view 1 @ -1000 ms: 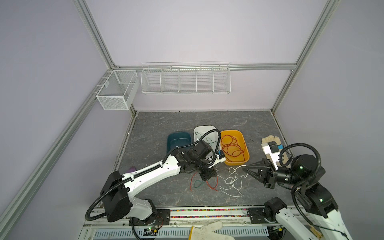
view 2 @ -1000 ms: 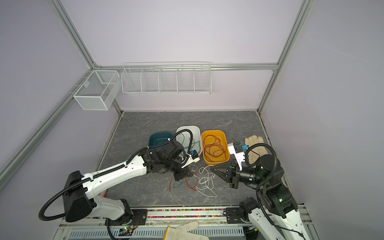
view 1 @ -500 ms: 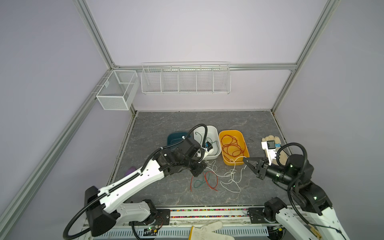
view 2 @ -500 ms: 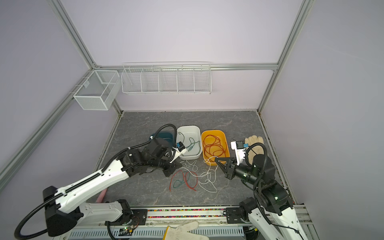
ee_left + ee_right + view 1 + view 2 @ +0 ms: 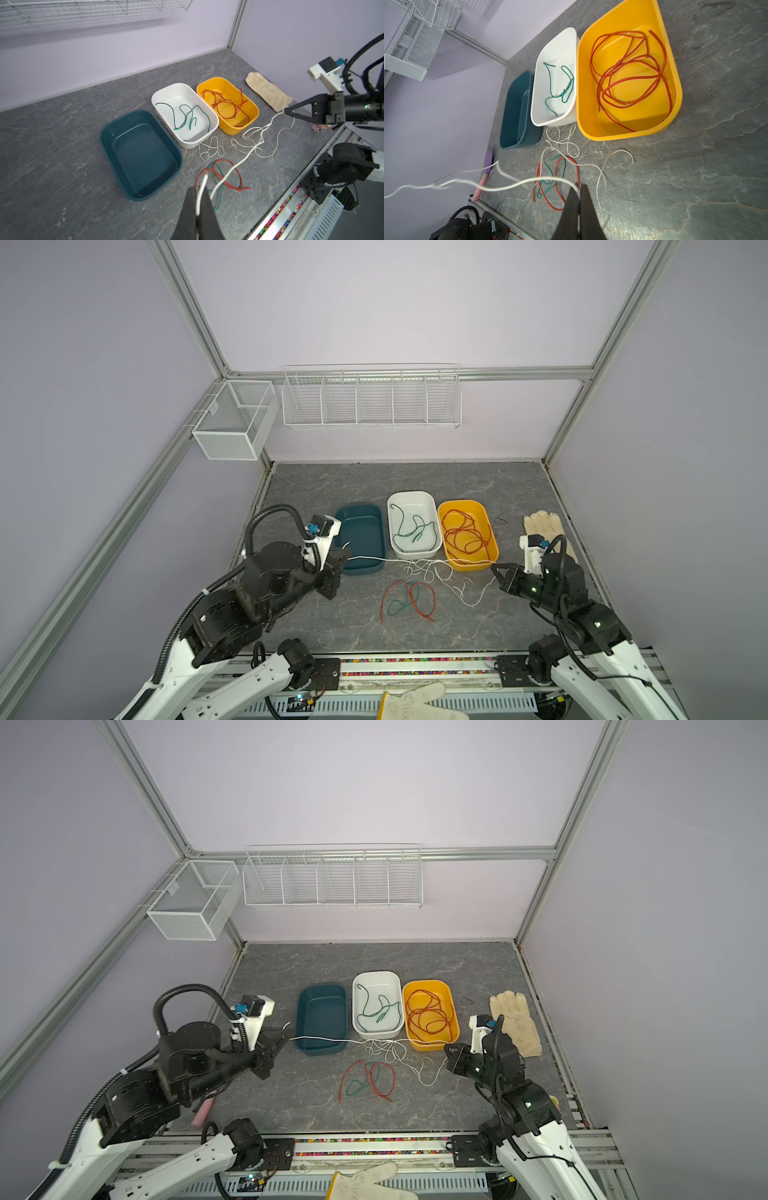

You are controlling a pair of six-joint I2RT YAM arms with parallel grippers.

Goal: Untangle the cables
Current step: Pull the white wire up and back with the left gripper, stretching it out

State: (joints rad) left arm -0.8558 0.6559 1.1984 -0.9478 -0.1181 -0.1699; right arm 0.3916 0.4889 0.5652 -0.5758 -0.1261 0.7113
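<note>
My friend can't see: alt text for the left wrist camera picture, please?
The left gripper is shut on a white cable that runs across to the right gripper. Beyond: an empty teal tray, a white tray holding green cable, a yellow tray holding red cable.

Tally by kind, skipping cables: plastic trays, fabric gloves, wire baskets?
Plastic trays: 3 (dark teal tray, white tray, yellow tray)
Cream fabric gloves: 2 (tabletop glove, front-rail glove)
White wire baskets: 2 (mesh box basket, long divided basket)
Total: 7

open: bare table point(image 5: 374, 481) behind trays point(image 5: 411, 494) | obstacle: white cable point(image 5: 368, 559) stretched along trays' near side
</note>
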